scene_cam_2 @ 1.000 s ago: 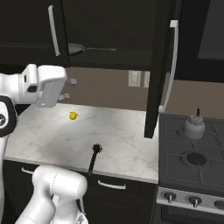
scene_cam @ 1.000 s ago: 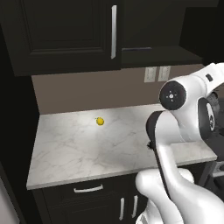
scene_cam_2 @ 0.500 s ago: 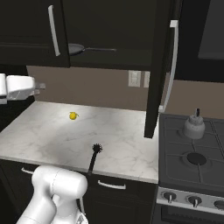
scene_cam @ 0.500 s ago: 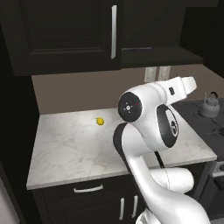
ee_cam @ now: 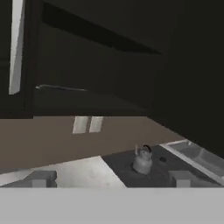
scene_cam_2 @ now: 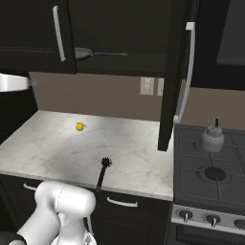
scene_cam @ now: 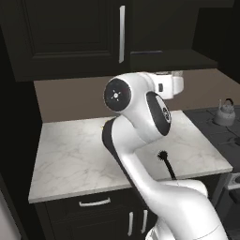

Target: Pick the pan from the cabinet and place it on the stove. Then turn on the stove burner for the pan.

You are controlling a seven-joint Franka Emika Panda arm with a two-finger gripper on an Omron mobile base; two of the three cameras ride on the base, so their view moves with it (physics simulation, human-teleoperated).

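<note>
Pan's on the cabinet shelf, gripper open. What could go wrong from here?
1. The cabinet door stands open between the pan and the stove; the carry across could clip it.
2. The kettle sits on a rear burner; a pan set down there might knock it.

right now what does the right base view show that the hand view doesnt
Right base view alone: a yellow item and a black brush on the marble counter, and the stove knobs. Hand view alone: the open gripper. Both share: the pan on the open cabinet shelf, the kettle, stove and wall outlets.
</note>
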